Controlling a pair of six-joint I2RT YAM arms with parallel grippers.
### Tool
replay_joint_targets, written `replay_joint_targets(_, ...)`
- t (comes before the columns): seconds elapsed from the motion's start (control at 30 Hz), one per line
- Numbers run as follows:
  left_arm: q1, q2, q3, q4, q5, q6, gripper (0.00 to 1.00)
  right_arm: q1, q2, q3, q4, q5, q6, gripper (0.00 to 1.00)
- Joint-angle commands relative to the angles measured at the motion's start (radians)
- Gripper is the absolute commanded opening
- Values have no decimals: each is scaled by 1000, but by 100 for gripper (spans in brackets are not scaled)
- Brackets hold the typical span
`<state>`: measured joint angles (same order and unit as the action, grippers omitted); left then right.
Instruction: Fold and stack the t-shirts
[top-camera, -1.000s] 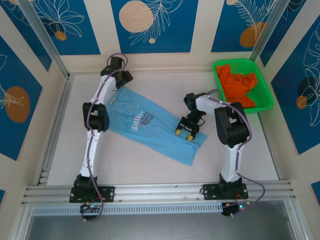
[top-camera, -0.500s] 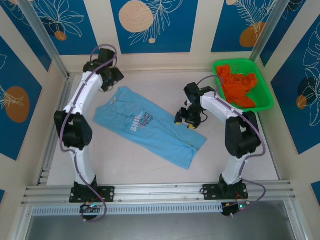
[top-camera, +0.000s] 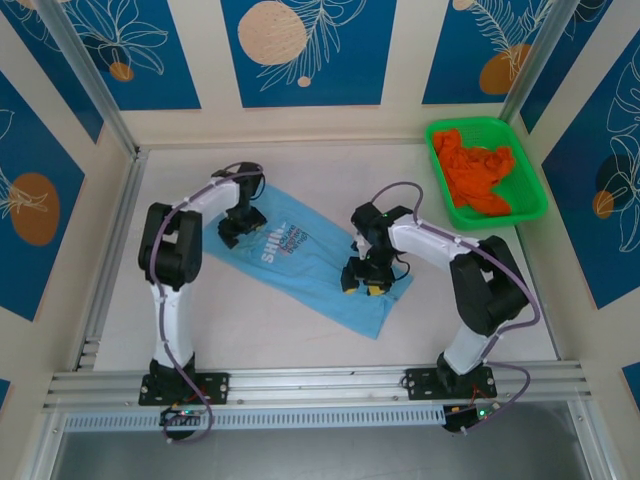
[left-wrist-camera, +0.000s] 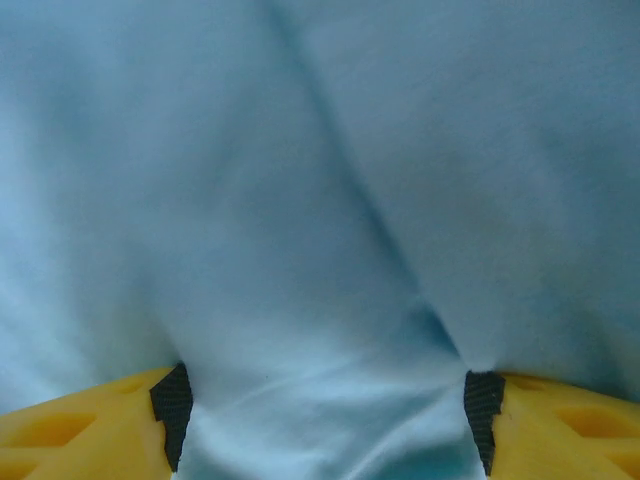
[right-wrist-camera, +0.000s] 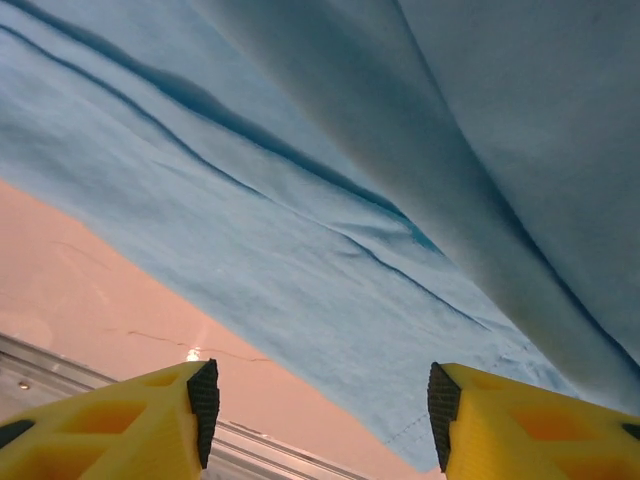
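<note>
The light blue t-shirt (top-camera: 310, 265) with "SHINE" lettering lies spread slantwise across the middle of the table. My left gripper (top-camera: 231, 231) is down on its far left part; in the left wrist view the open left gripper (left-wrist-camera: 328, 425) has blue cloth (left-wrist-camera: 320, 200) bulging between its pads. My right gripper (top-camera: 360, 289) hangs over the shirt's near right end, open. The right wrist view shows the right gripper (right-wrist-camera: 320, 415) above the shirt's hem (right-wrist-camera: 330, 280) with nothing between its fingers. The orange t-shirt (top-camera: 476, 170) lies crumpled in the basket.
A green mesh basket (top-camera: 531, 192) stands at the back right corner. Bare table (top-camera: 250, 320) runs in front of the shirt up to the metal rail (top-camera: 320, 380) at the near edge. Walls close in the back and both sides.
The left arm swung from the back left corner down onto the shirt's far left part. The right gripper moved nearer and slightly left along the shirt's right end.
</note>
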<state>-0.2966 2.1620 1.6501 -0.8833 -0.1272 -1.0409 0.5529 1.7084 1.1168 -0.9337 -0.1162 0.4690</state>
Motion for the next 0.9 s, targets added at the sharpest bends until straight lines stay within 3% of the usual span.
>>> replay_joint_targets(0.0,2,132,154,28,67,113,73,32,40,-29,30,-35,41,59)
replay_joint_targets(0.17,-14,364,497,-51,144,231,71,76,123,-30,61,-70,163,59)
replay_joint_targets(0.27,-32,439,619,-6,177,266,70,97,186,1,80,-125,266,59)
replay_joint_targets(0.43,-64,589,888,-7,230,300,71,174,292,147,69,-151,362,59)
replay_joint_targets(0.67,-76,659,1023,40,309,282,72,317,437,358,72,-211,507,61)
replay_joint_targets(0.87,-64,605,1048,-16,253,356,78,419,537,599,-56,-176,433,62)
